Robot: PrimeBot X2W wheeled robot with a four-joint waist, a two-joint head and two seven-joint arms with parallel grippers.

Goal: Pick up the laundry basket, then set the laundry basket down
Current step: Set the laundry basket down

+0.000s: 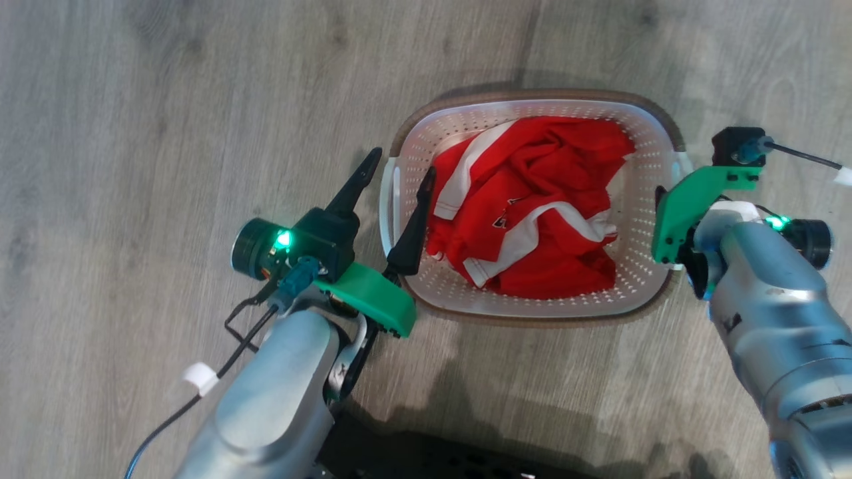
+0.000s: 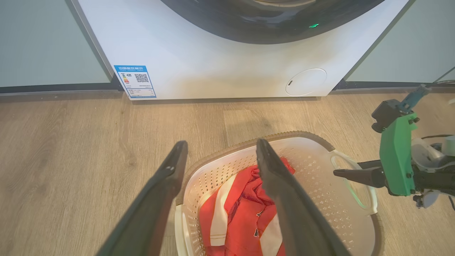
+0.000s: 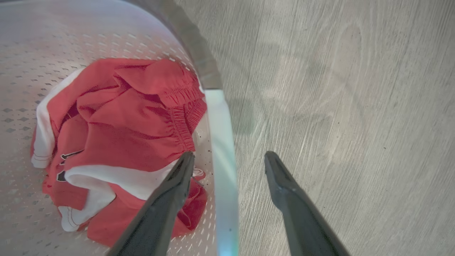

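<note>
Wood floor (image 1: 133,133) before a washer (image 2: 213,71); the basket (image 1: 532,98) sits on it holding red clothes (image 1: 532,199), long axis running across from arm to arm; left gripper (image 1: 403,163) has jaws parted astride the left handle (image 1: 388,199), one finger inside, one outside; right gripper (image 3: 229,154) likewise astride the right handle (image 3: 220,142); neither clenched yet.

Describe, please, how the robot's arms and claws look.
The left arm and right arm are rounded silver-grey shells. Each wrist carries a green bracket and a black camera with a green light. The left claw and right claw each have two long, dark, tapering fingers. A black cable with a white tag leaves each wrist.
</note>
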